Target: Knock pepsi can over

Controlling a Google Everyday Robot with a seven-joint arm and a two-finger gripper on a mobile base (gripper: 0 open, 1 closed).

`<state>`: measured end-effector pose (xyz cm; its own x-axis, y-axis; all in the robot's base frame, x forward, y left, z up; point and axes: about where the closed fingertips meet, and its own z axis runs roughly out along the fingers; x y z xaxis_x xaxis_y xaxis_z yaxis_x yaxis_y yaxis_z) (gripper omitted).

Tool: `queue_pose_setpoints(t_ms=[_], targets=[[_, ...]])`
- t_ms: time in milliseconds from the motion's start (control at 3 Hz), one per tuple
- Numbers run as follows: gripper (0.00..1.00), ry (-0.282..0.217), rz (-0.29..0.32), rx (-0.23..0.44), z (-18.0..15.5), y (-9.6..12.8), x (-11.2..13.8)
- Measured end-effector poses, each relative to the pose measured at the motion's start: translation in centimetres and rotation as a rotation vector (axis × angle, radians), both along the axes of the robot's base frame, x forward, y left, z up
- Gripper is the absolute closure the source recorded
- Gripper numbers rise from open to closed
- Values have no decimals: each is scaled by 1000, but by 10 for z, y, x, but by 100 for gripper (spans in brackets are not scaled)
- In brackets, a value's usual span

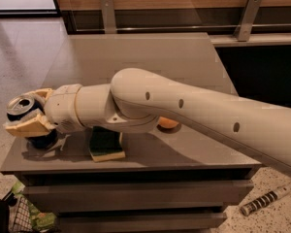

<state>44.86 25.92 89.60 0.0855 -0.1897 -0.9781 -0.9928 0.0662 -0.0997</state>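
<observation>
Hand point(22, 112) at the near left corner of the worktop point(150, 52), closed around the tilted can point(20, 104), sponge point(105, 144) just right, orange point(167, 124) peeking from under the arm point(208, 115).

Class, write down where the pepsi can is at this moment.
In the camera view, the pepsi can sits at the front-left corner of the table, against the claw, left of the green sponge.

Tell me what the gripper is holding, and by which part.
The gripper is holding the pepsi can just below its top, at the table edge.
</observation>
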Motion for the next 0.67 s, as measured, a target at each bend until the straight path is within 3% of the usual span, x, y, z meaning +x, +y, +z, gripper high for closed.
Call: queue_pose_setpoints(t_ms=[667], targets=[[100,-2,-52,-103,25,-37,13]])
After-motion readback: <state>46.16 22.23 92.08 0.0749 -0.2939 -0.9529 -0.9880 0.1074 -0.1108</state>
